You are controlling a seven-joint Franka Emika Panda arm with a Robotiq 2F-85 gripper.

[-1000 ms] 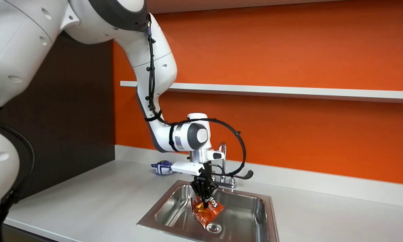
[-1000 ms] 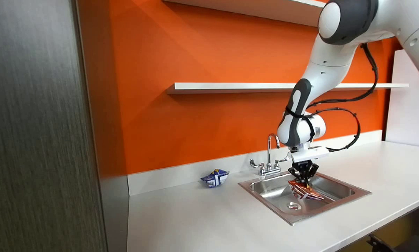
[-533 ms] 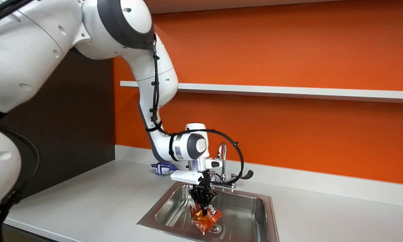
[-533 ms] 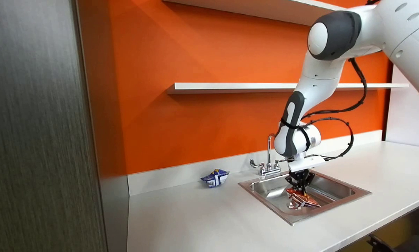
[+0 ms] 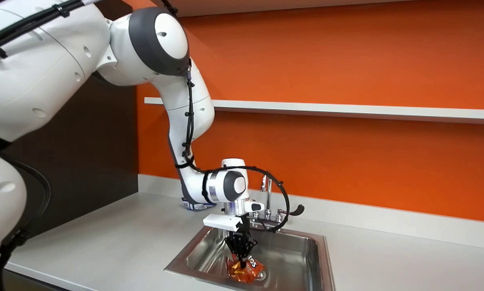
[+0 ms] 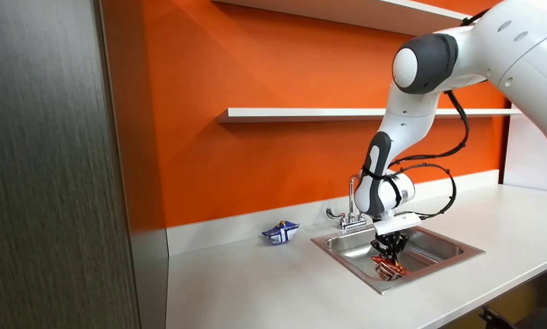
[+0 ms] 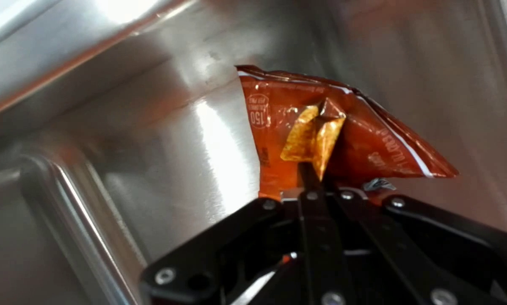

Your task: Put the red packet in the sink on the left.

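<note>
In an exterior view, reckoned from the gripper point(image 5: 243, 265), bare basin in the sink point(image 5: 290, 260) leaves room to pass at three o'clock; the red packet point(image 5: 247, 275) blocks six; the arm point(image 5: 173, 91) fills eleven to twelve. The faucet point(image 5: 269, 198) stands at one o'clock, a looped cable point(image 5: 280, 184) crossing before it; well above, the white shelf point(image 5: 347, 108) spans eleven to two.

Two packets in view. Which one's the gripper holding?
The red packet: the gripper is shut on it inside the sink. The blue and white packet lies apart on the counter, left of the faucet in an exterior view.
</note>
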